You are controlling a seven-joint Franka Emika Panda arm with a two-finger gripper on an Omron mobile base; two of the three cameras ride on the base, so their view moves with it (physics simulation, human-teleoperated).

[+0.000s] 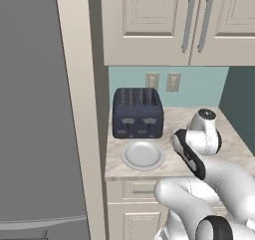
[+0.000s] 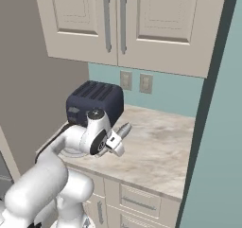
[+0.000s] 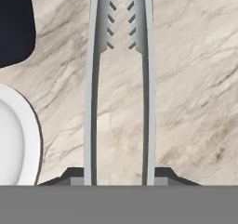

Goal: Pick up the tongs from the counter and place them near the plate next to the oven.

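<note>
A white robot arm reaches over a marble-look surface [image 1: 234, 152] in a kitchen corner, its end effector [image 3: 119, 177] closed on a pair of slim silver-grey tongs [image 3: 120, 79]. In the hand view the two narrow arms of the tongs run straight out from between the dark fingertips [image 3: 74, 174], nearly parallel, their toothed ends facing each other over the veined stone. Whether the tongs touch the surface or hang just above it cannot be told.

The round white-grey plate [image 1: 142, 155] lies near the front edge of the surface, just in front of the dark navy boxy oven [image 1: 137, 112], which has slots in its top and small controls on its front. In the hand view the plate's rim curves in at the left edge, just beside the tongs but apart from them, with a corner of the oven dark above it.

In the right base view the end effector points out over the bare stone to the right of the oven, the tongs' tip showing beyond it. Cream wall cabinets [image 2: 123, 21] hang above, and two outlets [image 1: 162, 82] sit in the pale teal backsplash behind the oven.
</note>
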